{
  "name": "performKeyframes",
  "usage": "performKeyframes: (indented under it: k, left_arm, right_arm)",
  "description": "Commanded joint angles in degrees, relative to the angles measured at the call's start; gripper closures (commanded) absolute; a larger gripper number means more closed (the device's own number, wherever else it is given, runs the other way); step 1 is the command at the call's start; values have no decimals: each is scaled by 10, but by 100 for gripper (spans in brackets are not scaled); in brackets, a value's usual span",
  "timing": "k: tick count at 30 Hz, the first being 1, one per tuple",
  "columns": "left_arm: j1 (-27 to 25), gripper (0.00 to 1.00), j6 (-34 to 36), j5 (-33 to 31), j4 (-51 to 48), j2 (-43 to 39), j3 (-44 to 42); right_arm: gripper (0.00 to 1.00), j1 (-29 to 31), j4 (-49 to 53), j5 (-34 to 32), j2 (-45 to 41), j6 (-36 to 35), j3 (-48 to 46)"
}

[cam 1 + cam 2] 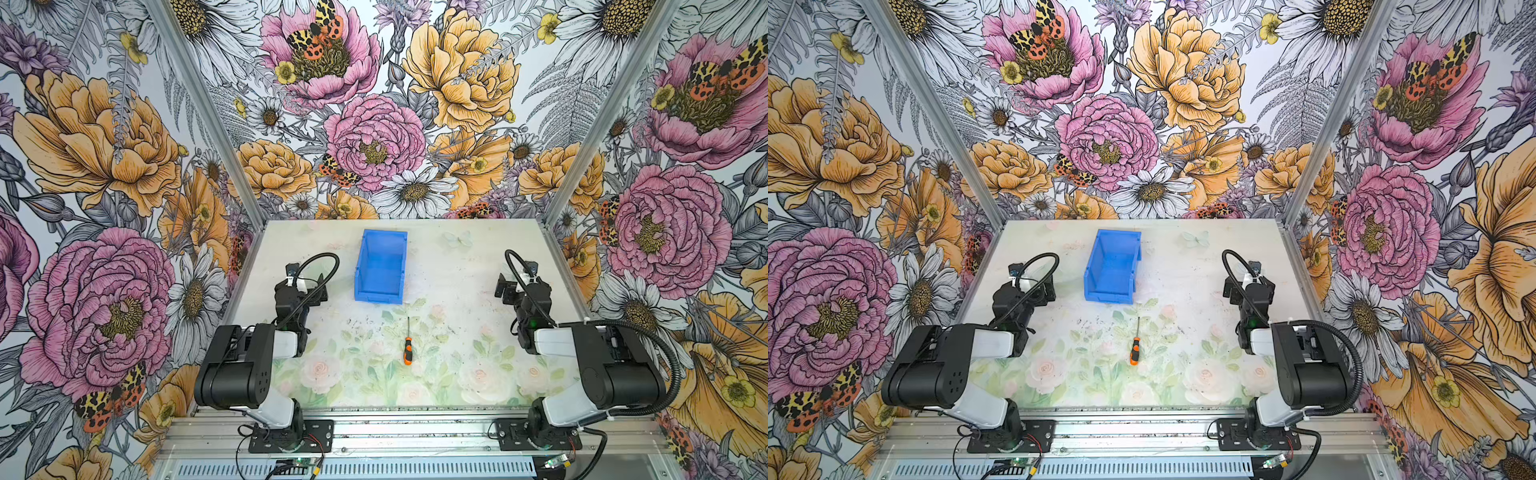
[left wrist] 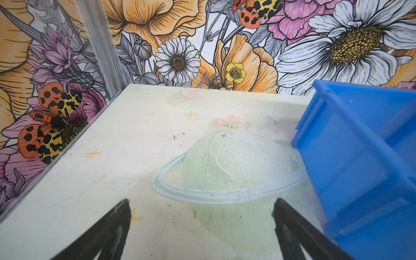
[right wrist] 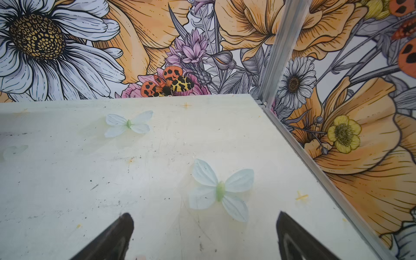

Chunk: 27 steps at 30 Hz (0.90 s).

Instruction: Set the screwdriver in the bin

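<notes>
Spotting the screwdriver (image 1: pixel 407 347) flat on the table (image 1: pixel 457 266), at about 6 o'clock from the bin (image 1: pixel 380 270) and clear of it, thin shaft aimed at 12 toward the low front lip, orange-and-black handle at the 6 o'clock end. Seeing the left gripper (image 2: pixel 202 203) at roughly 9 o'clock of the bin, near its side wall, jaws spread wide, holding nothing, only bare table between them. Finding the right gripper (image 3: pixel 205 215) out at 3 o'clock, well apart from the bin, likewise gaping and empty, with a printed butterfly (image 3: pixel 221 190) just ahead. Neither one near the tool yet.

Judging the screwdriver light, stiff and not fragile. Probably prone to rolling on that round handle, and slim enough to skid out of a sloppy pinch. Best taken across the handle, the thickest and likely grippiest part, jaws closing from 9 and 3 o'clock, square to the long axis. Avoiding the shaft: thin, smooth metal, low against the table, little to bite on. Expecting no sag or flex once lifted, so a short carry toward 12 and a release over the open bin.
</notes>
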<state>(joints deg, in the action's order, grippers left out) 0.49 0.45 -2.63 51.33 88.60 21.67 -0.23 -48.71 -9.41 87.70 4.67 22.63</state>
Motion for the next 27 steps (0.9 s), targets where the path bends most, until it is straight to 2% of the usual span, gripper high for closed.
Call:
performKeyframes:
  k: [1,27]
  left_arm:
    - [-4,1,8,-12,18,0,0]
    - [11,1,-4,9,17,1,2]
  right_arm:
    - [1,-1,-13,-4,3,6,-4]
    - [1,-1,-13,-4,3,6,-4]
